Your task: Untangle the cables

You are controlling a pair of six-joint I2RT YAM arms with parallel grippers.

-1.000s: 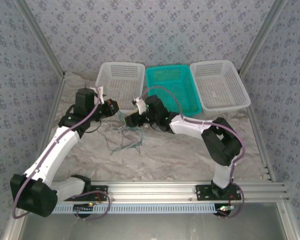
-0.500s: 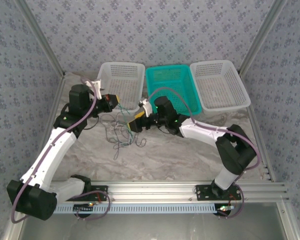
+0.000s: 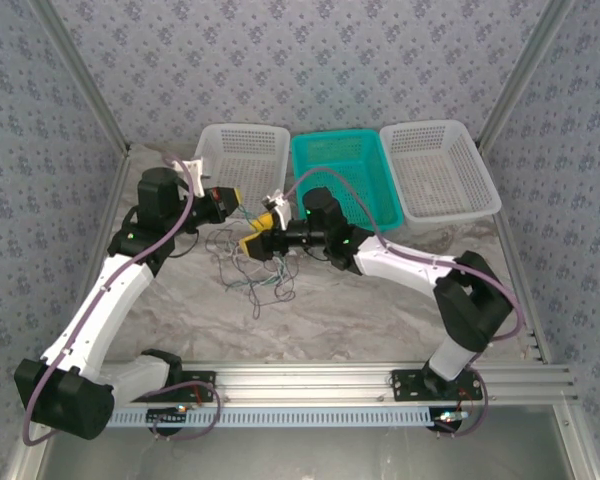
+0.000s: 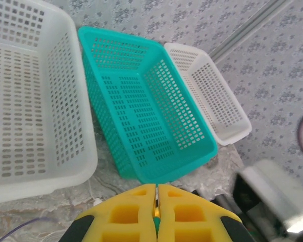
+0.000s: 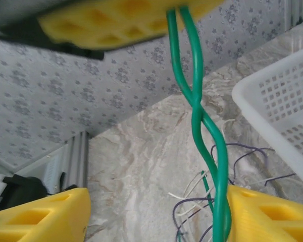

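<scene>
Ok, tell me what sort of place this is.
Probably a robot lab test cell: patterned walls on a metal frame enclose the table. The left arm and right arm are bolted to a rail. The left white basket, teal basket and right white basket line up behind tangled cables.

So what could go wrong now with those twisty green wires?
1. The green wires hang twisted together from the shut left pincer. If the open right pincer grabs both strands, pulling could tighten the twist.
2. They pass right beside one of its fingers, so the grab might miss.
3. The other thin wires lie heaped underneath and may get dragged along.
</scene>
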